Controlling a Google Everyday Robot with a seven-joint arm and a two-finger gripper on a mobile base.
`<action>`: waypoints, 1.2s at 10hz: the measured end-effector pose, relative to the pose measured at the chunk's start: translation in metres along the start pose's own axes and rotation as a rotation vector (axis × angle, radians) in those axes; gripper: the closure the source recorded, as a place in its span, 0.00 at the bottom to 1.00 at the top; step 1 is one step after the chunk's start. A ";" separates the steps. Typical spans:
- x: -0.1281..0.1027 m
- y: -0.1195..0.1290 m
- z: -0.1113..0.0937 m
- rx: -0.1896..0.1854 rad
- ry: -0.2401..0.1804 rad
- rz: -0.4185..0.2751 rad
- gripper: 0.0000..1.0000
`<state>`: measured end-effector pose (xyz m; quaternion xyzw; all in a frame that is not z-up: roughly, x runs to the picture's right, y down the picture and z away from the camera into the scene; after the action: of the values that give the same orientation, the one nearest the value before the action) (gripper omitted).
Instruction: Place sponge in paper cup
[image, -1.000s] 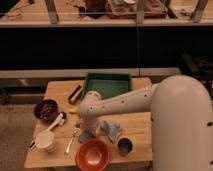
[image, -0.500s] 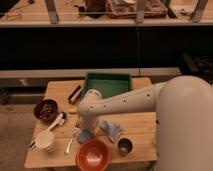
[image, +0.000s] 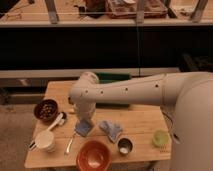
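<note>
A blue sponge (image: 83, 128) is held above the middle of the wooden table (image: 145, 117), tilted, directly under my gripper (image: 85, 119). The gripper points down from the white arm and meets the sponge's top; the sponge hangs from the gripper, off the table. The white paper cup (image: 44, 141) stands upright near the table's front left corner, well to the left of the sponge and a little nearer the front edge.
A brown bowl (image: 46, 109) with dark contents is at the left and a white ladle (image: 59, 120) lies beside it. A blue cloth (image: 111, 129), orange bowl (image: 93, 156), small metal cup (image: 124, 146) and green object (image: 160, 138) are in front. A green tray (image: 114, 77) is mostly behind the arm.
The arm has risen and now covers most of the green tray. The sponge sits slightly higher in view, still under the gripper.
</note>
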<state>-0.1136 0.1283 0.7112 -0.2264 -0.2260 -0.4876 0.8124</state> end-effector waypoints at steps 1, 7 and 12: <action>-0.004 -0.017 -0.024 0.014 -0.001 -0.007 1.00; -0.070 -0.095 -0.053 0.052 -0.044 -0.140 1.00; -0.130 -0.137 -0.023 0.033 -0.076 -0.247 1.00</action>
<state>-0.2876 0.1465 0.6372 -0.2017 -0.2910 -0.5709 0.7407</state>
